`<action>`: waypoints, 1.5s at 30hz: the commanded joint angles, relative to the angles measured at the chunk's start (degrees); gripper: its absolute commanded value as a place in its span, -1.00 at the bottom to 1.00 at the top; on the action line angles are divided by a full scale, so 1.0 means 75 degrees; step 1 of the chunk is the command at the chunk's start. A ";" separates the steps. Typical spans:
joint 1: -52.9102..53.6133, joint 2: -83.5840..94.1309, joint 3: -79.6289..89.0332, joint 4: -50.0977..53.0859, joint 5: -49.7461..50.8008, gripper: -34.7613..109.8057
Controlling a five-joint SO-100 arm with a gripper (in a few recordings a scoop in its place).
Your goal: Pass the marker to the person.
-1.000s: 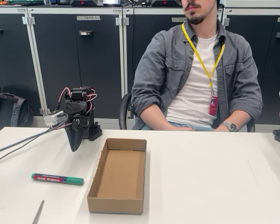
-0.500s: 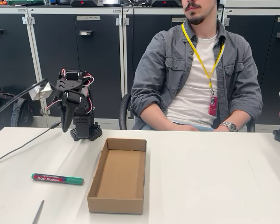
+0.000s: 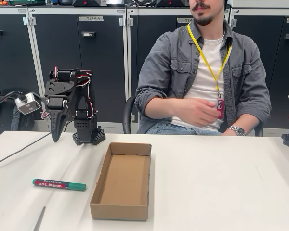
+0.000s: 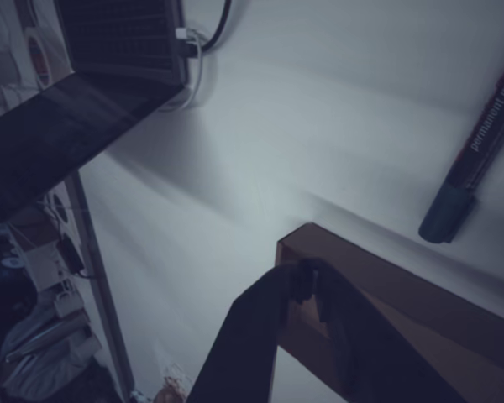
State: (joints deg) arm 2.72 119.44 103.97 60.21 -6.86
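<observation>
- Lying flat on the white table, the marker was seen at about eight o'clock in the fixed view, its red-and-black label band toward the left and its green end toward the cardboard box.
- The marker was touched by nothing — it sat just beside the box's left wall, well apart from the arm.
- In the wrist view the marker was found at about two o'clock, slanted across the table, with white lettering along its dark band.
- The gripper was held above the table at about ten o'clock in the fixed view, pointed downward, nothing being carried in it.
- In the wrist view the gripper was shown with its two dark fingers drawn together at the tips — clenched on nothing, over a corner of the box.
- The person was seated behind the table at about one o'clock, with one hand raised in front of the chest and blurred.
- A thin grey rod was seen at the lower edge at about seven o'clock, below the marker.
- A laptop was made out at about ten o'clock in the wrist view.
</observation>
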 commanded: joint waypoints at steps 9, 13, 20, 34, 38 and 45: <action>-0.0023 -0.2086 -0.2484 0.2496 0.0609 -0.57; 0.0094 -0.2918 -0.2977 0.3176 0.0633 -0.57; 0.0316 -0.4113 -0.4547 0.4383 0.0598 -0.53; 0.0645 -0.4570 -0.4652 0.3832 0.0469 -0.15; 0.0621 -0.4594 -0.4559 0.3750 0.0492 -0.13; 0.0609 -0.4758 -0.4535 0.3984 0.0961 -0.11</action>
State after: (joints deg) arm 7.29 83.41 70.31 89.30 -0.79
